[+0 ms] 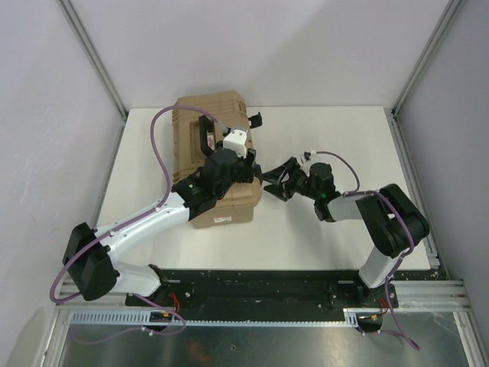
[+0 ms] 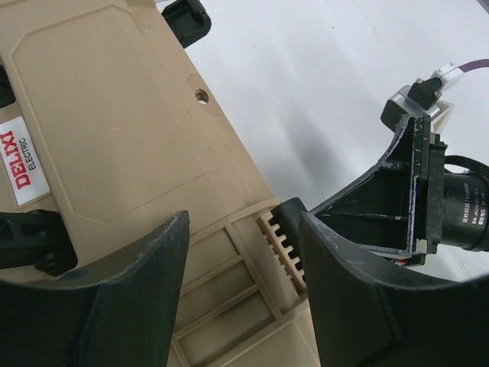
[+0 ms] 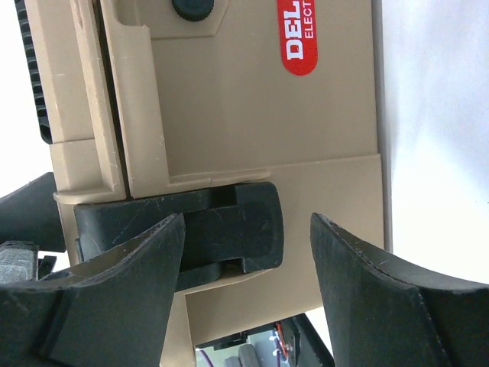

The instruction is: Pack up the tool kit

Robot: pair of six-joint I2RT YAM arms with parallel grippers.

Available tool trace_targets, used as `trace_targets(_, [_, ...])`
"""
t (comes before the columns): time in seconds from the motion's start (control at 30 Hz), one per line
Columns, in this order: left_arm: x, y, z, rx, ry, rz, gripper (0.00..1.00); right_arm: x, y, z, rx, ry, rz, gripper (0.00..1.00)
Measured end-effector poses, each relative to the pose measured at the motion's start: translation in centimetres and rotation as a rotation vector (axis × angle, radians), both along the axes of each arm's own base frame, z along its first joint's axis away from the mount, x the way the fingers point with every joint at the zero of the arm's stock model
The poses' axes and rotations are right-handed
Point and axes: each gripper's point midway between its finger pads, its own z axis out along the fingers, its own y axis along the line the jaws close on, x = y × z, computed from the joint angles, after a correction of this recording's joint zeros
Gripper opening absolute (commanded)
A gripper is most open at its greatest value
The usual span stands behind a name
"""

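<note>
Table (image 1: 321, 138): white, carries the tan tool case (image 1: 221, 103) at centre-left, lid down, right side facing the R arm. L arm (image 1: 145, 225) reaches over the lid. L gripper (image 2: 238, 229): jaws wide apart, nothing held, positioned over the lid's ribbed right edge; contact w/ lid cannot be confirmed. R gripper (image 3: 246, 229): jaws wide apart, nothing held, at the near latch (image 3: 221, 229) on the case side, one finger in front of its face, the other beyond its end; no pinch visible. Far latch (image 1: 254, 119): sticks out from the case edge, appears undone. Red-and-white label (image 2: 19, 157): on the lid top. Judgement: step in hand is latching; packing looks near complete. Risks: (1) R gripper pushes on the latch w/o the lid pressed down, so the case slides left across the table, since nothing pins it but the L arm above. (2) Both grippers sit just beside each other at the same edge; any lateral move could cause a finger-to-finger strike. (3) The R gripper's fingers slip off the smooth latch face, leaving the latch unseated. Not verifiable: case contents (lid shut); whether the near latch is fully seated; the lid centre, covered by the L arm in the top view; case front and left sides.
</note>
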Motion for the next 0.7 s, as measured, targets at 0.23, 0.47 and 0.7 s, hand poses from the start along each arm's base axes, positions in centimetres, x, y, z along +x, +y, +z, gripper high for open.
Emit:
trace_targets(0.23, [0.1,-0.1,0.0,0.002,0.001,0.001,0.64,-0.1,0.0,-0.1,0.001,-0.002,0.001,0.76])
trace_targets(0.47, [0.2,-0.2,0.2,0.001,-0.002,0.003,0.64,-0.1,0.4,-0.1,0.075,0.05,-0.01,0.77])
trace_targets(0.7, [0.4,0.2,0.2,0.019,-0.005,0.015,0.64,-0.9,1.9,-0.3,0.196,0.178,-0.02,0.81])
